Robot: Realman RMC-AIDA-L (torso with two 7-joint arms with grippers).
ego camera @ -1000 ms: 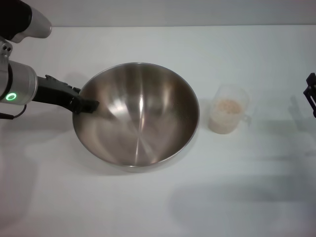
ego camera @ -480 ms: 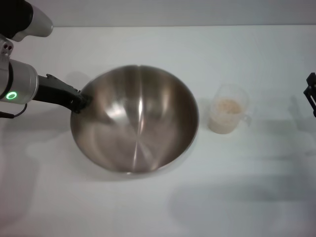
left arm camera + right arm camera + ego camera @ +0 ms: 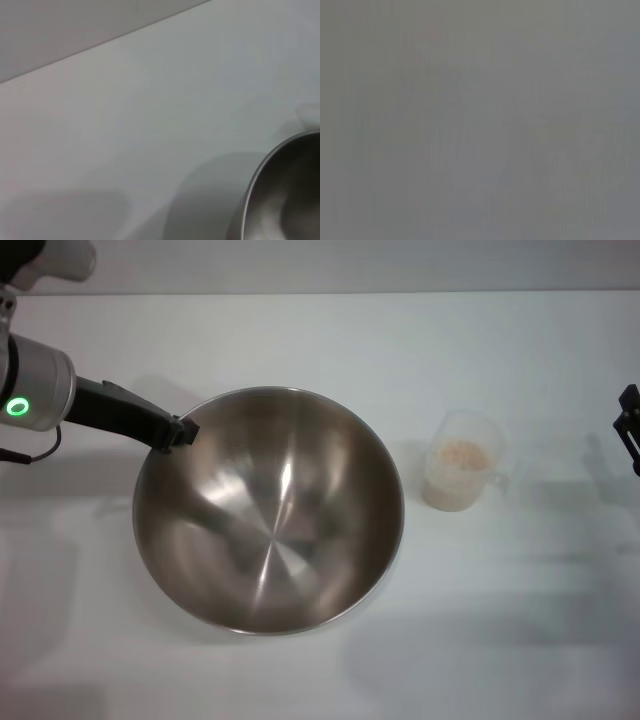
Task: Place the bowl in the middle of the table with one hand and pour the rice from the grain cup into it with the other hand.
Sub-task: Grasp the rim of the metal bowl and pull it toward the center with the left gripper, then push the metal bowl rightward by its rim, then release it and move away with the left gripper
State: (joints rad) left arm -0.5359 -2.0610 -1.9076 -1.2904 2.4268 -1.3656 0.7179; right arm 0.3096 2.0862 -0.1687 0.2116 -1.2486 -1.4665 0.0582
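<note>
bowl [image 3: 268, 510]: shiny brushed steel | grain cup [image 3: 463, 474]: translucent plastic (cloudy) | table [image 3: 520, 620]: smooth matt white

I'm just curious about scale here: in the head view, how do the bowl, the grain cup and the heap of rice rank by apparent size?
1. The bowl, by far the widest.
2. The grain cup.
3. The rice, a small heap inside the cup.

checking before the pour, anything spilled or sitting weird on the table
Nothing spilled: the rice is all inside the upright grain cup. The bowl is tipped up, the left gripper at its rim. The right gripper waits at the table's edge.
</note>
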